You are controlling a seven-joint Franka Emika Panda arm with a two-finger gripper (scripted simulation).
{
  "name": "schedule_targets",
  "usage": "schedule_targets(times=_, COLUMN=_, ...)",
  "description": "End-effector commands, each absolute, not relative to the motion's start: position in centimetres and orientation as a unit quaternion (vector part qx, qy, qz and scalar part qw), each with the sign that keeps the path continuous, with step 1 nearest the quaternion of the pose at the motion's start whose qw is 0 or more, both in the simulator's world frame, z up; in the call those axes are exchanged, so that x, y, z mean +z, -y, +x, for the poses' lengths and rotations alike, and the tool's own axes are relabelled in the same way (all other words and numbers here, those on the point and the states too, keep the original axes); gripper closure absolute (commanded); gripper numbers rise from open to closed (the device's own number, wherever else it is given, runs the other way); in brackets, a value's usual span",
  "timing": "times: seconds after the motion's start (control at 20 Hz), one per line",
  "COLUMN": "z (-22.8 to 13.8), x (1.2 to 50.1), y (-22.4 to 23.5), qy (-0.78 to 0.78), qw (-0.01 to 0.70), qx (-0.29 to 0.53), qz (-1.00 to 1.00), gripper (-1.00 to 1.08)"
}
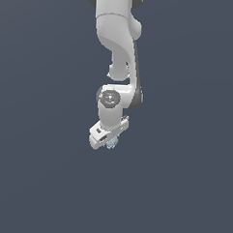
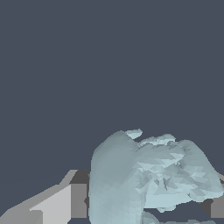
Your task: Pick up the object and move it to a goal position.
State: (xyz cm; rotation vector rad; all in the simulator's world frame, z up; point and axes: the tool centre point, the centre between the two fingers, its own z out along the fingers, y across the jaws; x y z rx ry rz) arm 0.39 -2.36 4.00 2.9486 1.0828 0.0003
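The white arm hangs down from the top edge of the exterior view, its thick upper link curving toward the exterior view's right before narrowing to a joint and dropping into the round wrist housing, whose dark circular face looks toward the camera. Below that housing the hand is canted, its boxy body running on a slant from the exterior view's lower left to upper right, so the pincer points down and slightly off vertical. The object, a small pale blue-grey lump, sits right at the pincer's tip, partly hidden behind the white hand body. In the wrist view the object fills the space between the two grey fingers, its bumpy faceted surface spreading across the gap and touching the finger on either side; the pincer is clenched on it. Everything around the arm is a flat dark slate field with no visible edge.
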Motion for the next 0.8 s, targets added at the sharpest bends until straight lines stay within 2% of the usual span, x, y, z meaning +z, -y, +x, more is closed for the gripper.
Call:
schedule_targets(times=0.0, z=0.4, x=3.9, y=2.3, qy=-0.345, qw=0.0, qx=0.0, qz=0.939, gripper=1.08)
schedule_targets(times=0.4, z=0.3, x=4.4, y=2.3, qy=-0.345, qw=0.0, qx=0.0, qz=0.939, gripper=1.08)
schedule_targets(times=0.75, z=-0.4, x=7.0, y=1.9, qy=-0.345, qw=0.001, qx=0.0, qz=0.939, gripper=1.08)
